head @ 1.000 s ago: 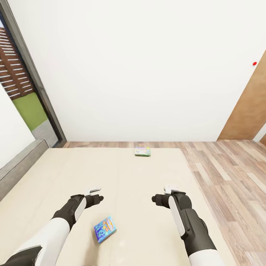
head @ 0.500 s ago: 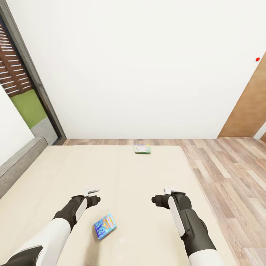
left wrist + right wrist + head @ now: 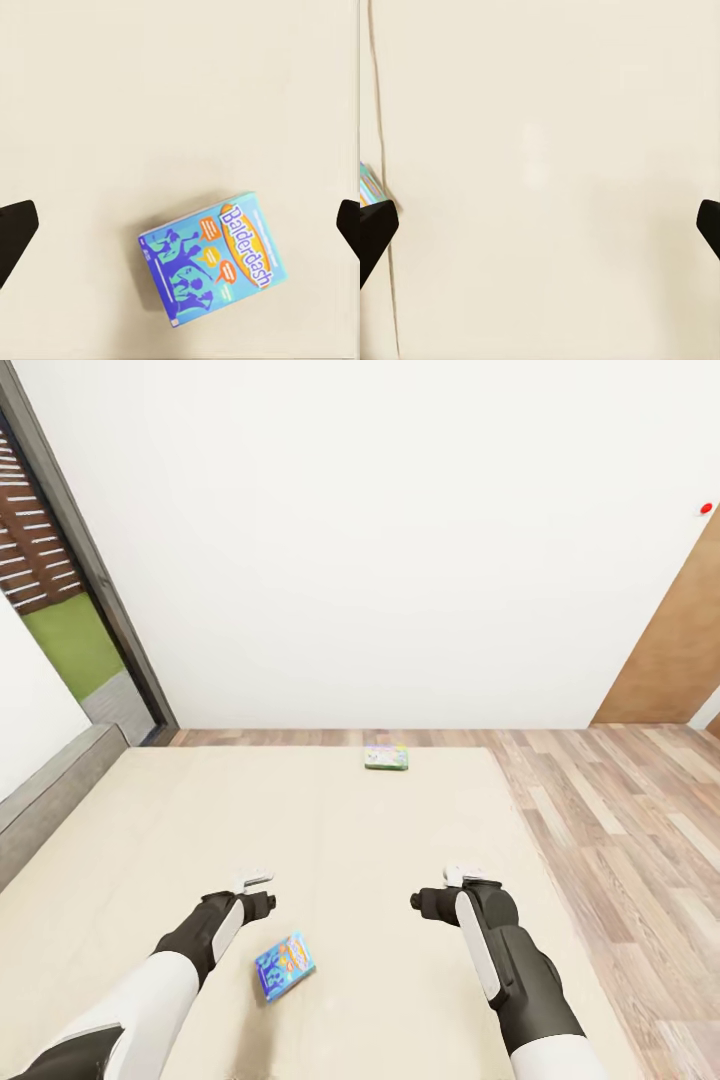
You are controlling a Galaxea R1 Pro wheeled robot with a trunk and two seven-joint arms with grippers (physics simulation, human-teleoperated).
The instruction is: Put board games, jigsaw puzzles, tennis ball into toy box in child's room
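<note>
While open, left tool [image 3: 180, 225] over blue board game [image 3: 212, 259], beige bed [image 3: 380, 840].

Blue board game [image 3: 211, 260]: purple figures, orange ovals, white lettering. Far board game [image 3: 386, 758]: green edge, pale top. Bed [image 3: 380, 840] beige w/ grey frame. Floor [image 3: 620, 810] brown wood planks.

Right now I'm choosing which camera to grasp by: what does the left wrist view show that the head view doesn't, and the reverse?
Left wrist view alone: the blue board game's cover art up close, with its Balderdash lettering readable, and the left gripper's dark fingertips wide apart at both edges.

Head view alone: the green-edged board game near the bed's far edge, the right gripper, the window and wood floor.

Both: the blue game lying flat on the beige bed, ungrasped.
</note>
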